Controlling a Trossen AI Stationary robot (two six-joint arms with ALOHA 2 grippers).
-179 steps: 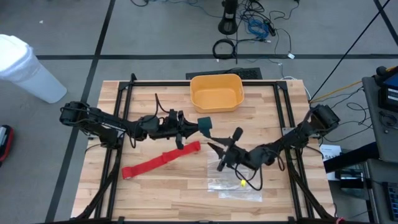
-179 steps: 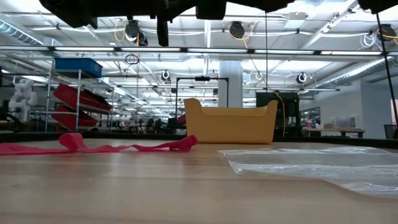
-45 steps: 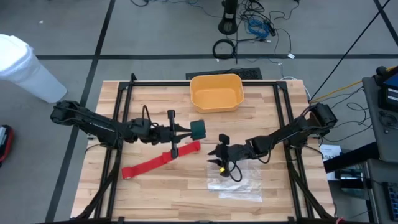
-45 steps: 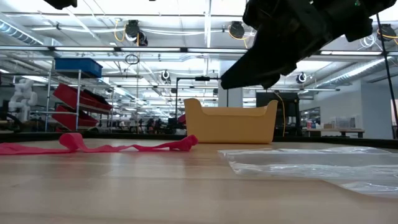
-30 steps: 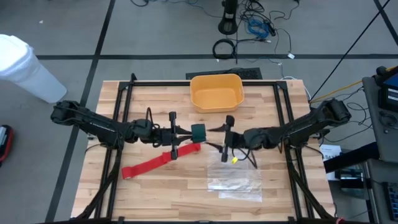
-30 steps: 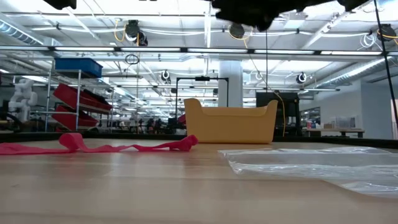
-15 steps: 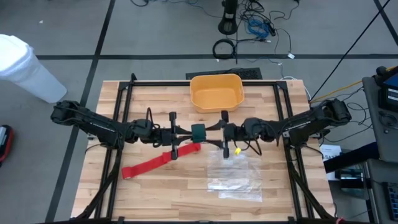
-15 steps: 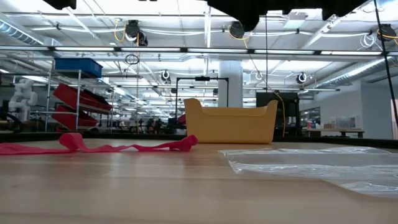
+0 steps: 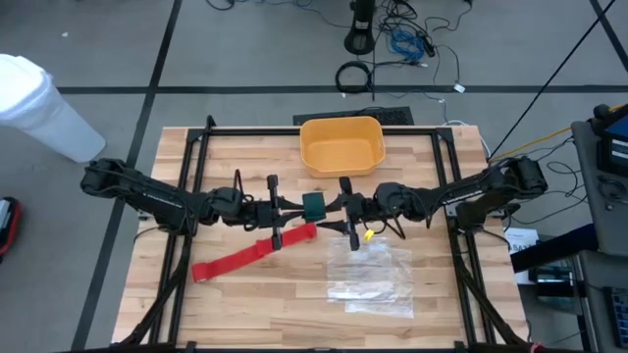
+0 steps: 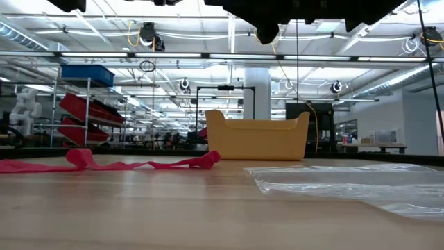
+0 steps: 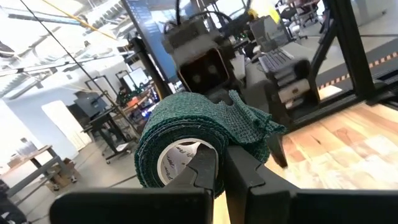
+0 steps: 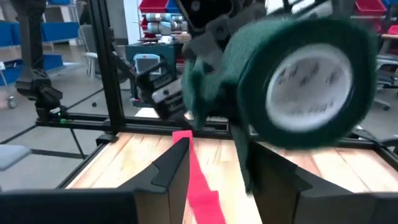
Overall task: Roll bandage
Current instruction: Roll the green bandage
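High view
Worktop (image 9: 245,294): pale wood slats inside a black frame.
Bandage (image 9: 253,253): the red strip lies flat and unrolled, slanting from near the worktop's middle toward the left front.
Green roll (image 9: 314,204): a dark green roll of wrap, held above the worktop's middle, over the bandage's upper end.
Left tool (image 9: 302,205): reaches in from the left and pinches the green roll.
Right tool (image 9: 334,210): comes in from the right, its fingers spread around the roll's other side.
Bin (image 9: 341,145): orange, at the far edge of the worktop.
Plastic bag (image 9: 373,277): clear and crinkled, flat on the right front.

Low view
Bandage (image 10: 104,164): rumpled red band along the wood at left, one end near the bin (image 10: 257,139).
Plastic bag (image 10: 347,182): spread at right.
Arms: only dark shapes at the upper edge.

Left wrist view
Left tool (image 11: 222,171): fingers pressed on the green roll (image 11: 186,143), one tip inside its white core.
Right arm: its wrist sits just behind the roll.

Right wrist view
Right tool (image 12: 221,165): fingers apart, the green roll (image 12: 292,81) just ahead of them; whether they touch it is unclear.
Bandage (image 12: 196,174): red strip on the wood below.
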